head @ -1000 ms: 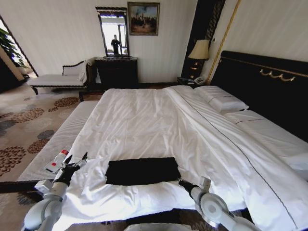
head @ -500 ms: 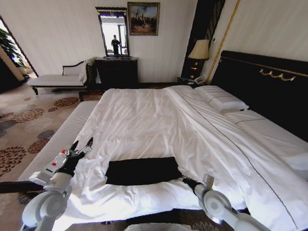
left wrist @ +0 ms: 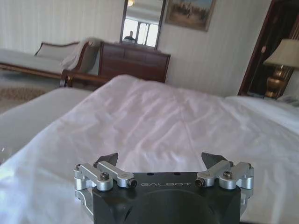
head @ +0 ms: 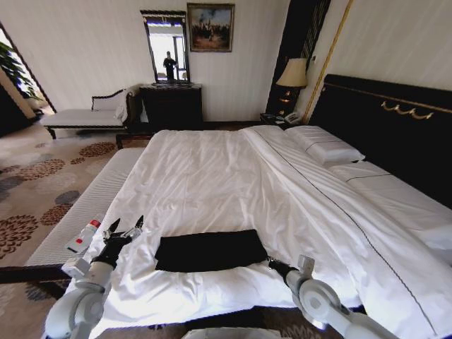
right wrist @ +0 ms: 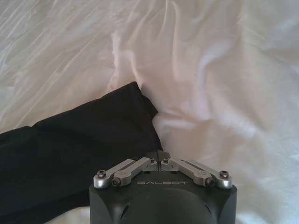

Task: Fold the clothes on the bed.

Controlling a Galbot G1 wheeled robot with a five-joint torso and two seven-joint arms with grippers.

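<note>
The black T-shirt (head: 210,250) is seen lying on the bed (head: 212,176) as a flat, folded rectangle, close to the near edge of the white sheet and roughly midway along that edge, with its long side running parallel to the edge. No lettering can be made out on the exposed surface. The sheet around it is creased, and the pillows are side by side at the headboard end, well apart from the garment. The left gripper (head: 123,227) is held above the near left corner of the bed, just beside the left end of the T-shirt but not touching it; its two dark fingers are spread wide with nothing between them, which is confirmed in the left wrist view, where the left gripper (left wrist: 161,158) is pointed across bare white sheet. The right gripper (head: 266,261) is placed at the near right corner of the folded T-shirt, low against the sheet. In the right wrist view the right gripper (right wrist: 159,156) is shown with its fingers drawn together until the tips meet, right at the edge of the black T-shirt (right wrist: 79,154); whether a fold of cloth is pinched between them cannot be told. A white ribbed bench (head: 85,212) is set along the left side of the bed, and a small white object with a red mark (head: 82,236) is lying on it, near the left gripper.
</note>
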